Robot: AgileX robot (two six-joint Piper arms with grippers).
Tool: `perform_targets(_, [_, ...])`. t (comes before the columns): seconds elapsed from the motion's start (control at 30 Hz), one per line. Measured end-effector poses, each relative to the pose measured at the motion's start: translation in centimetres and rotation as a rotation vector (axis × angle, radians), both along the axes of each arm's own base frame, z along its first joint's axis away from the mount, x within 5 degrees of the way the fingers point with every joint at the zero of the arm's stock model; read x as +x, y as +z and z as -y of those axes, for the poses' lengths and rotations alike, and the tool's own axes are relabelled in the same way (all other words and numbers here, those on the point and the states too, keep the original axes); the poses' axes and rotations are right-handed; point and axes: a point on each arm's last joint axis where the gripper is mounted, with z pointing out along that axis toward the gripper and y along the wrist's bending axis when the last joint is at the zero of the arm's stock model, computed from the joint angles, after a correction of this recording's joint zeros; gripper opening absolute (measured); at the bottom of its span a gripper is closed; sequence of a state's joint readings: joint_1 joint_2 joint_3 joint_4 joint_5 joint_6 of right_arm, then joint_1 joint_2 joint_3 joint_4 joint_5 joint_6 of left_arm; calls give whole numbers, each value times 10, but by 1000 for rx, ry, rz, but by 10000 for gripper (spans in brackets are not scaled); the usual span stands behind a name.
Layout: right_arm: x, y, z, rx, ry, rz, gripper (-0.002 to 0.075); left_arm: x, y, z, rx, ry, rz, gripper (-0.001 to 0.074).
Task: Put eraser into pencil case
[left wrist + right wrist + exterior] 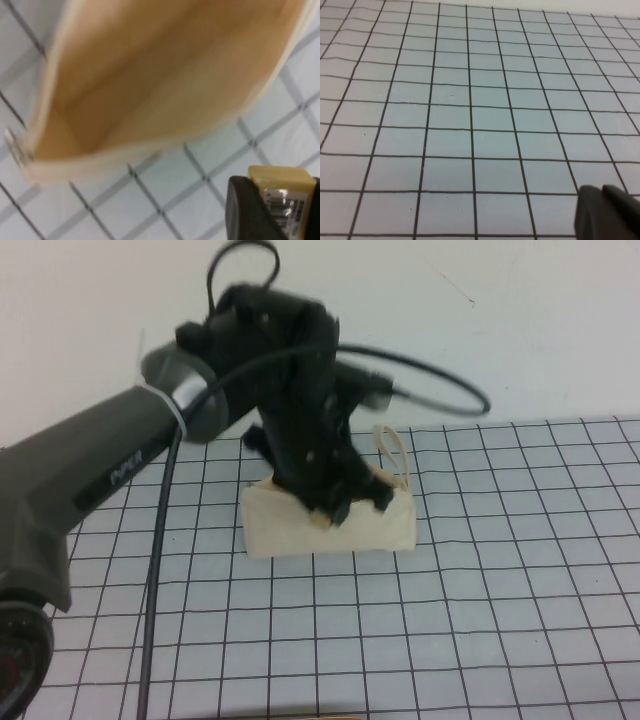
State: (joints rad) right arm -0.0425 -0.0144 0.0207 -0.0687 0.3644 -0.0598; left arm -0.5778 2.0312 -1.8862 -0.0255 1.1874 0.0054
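The left gripper (345,508) hangs over the open case (330,525) on the desk (480,620), jaws clamped on the eraser (283,192) just short of the mouth. Next, likely: nudge over the opening, release. The right gripper (607,212) sits apart, its jaws shut on nothing.
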Motion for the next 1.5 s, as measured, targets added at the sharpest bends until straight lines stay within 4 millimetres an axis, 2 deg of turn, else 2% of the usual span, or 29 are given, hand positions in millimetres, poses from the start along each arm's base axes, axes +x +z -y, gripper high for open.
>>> perform_targets(0.07, [0,0,0,0,0,0,-1,5,17,5,-56,-6,86,188])
perform_targets(0.17, [0,0,0,0,0,0,-1,15,29,9,-118,-7,210,188])
perform_targets(0.33, [0,0,0,0,0,0,-1,32,11,16,-103,-25,300,192])
perform_targets(0.5, [0,0,0,0,0,0,-1,40,-1,15,-40,-55,331,337])
perform_targets(0.57, [0,0,0,0,0,0,-1,41,0,14,-20,-68,346,354])
perform_targets(0.63, [0,0,0,0,0,0,-1,42,5,13,-10,-70,362,336])
perform_targets(0.7, [0,0,0,0,0,0,-1,41,14,12,-14,-55,370,263])
perform_targets(0.8, [0,0,0,0,0,0,-1,35,41,8,-53,-22,410,95])
perform_targets(0.9, [0,0,0,0,0,0,-1,20,84,-2,-109,-11,499,28])
perform_targets(1.13, [0,0,0,0,0,0,-1,-27,191,-38,-241,19,842,1])
perform_targets(1.27, [0,0,0,0,0,0,-1,-65,245,-66,-272,7,1035,0])
perform_targets(1.4, [0,0,0,0,0,0,-1,-106,282,-94,-301,5,1158,-1])
perform_targets(1.5, [0,0,0,12,-4,1,-1,-136,295,-113,-317,2,1205,-1])
